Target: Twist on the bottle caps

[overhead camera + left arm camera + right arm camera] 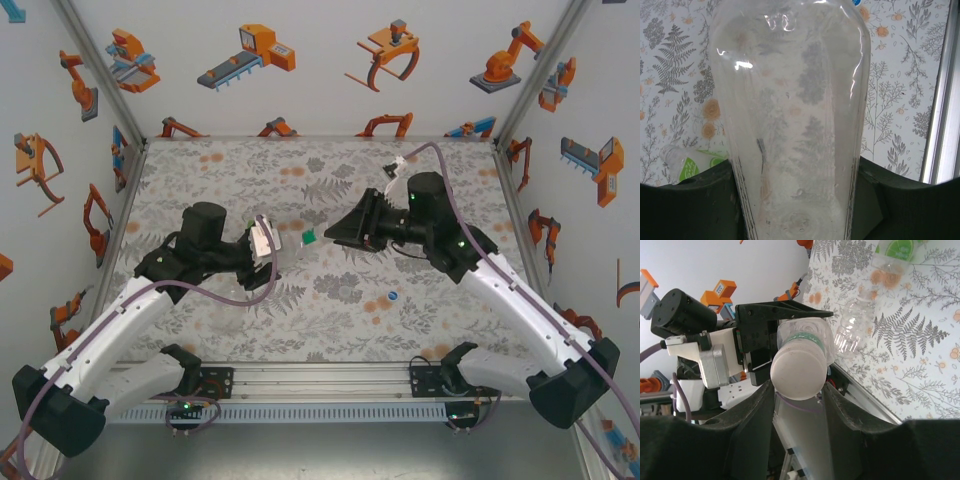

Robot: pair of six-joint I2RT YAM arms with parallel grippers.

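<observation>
A fern-printed table [300, 170] lies below. The left gripper [795, 200] clamps a smooth clear bottle [790, 100] aloft; the right gripper [797, 400] pinches a round white cap [797, 367] at its neck. A blue cap [392, 295] rests on the table.

Over a floral table [200, 170], the left end effector [288, 245] and right end effector [330, 234] face each other at frame centre, a small green piece [310, 237] between them; a blue cap [392, 295] lies lower right.
</observation>
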